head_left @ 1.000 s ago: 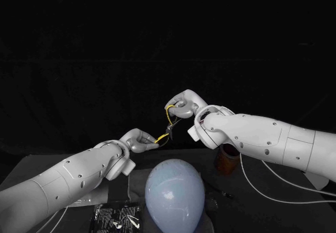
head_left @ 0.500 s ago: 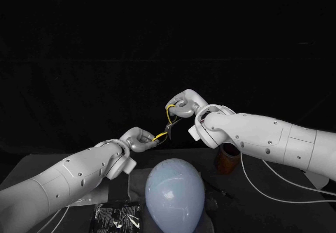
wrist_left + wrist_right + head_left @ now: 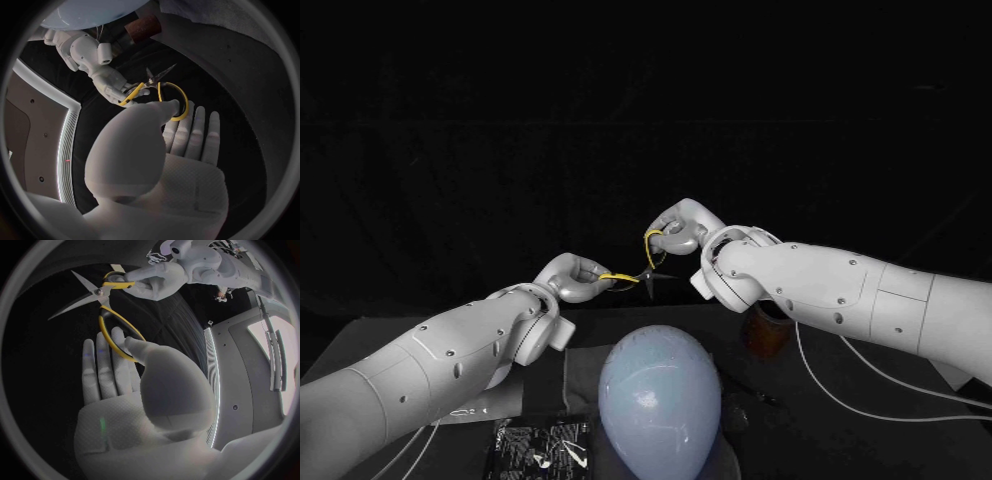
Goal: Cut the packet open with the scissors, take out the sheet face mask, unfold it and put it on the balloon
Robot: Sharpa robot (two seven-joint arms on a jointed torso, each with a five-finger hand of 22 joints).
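Black shiny packet is left lying uncut just left of the balloon, so no cut is made yet. Up in the air, one yellow loop of the scissors is gripped by the left hand, which is now lifted closer to the right hand than a second ago. The other loop is hooked by that one, and the blades are spread.
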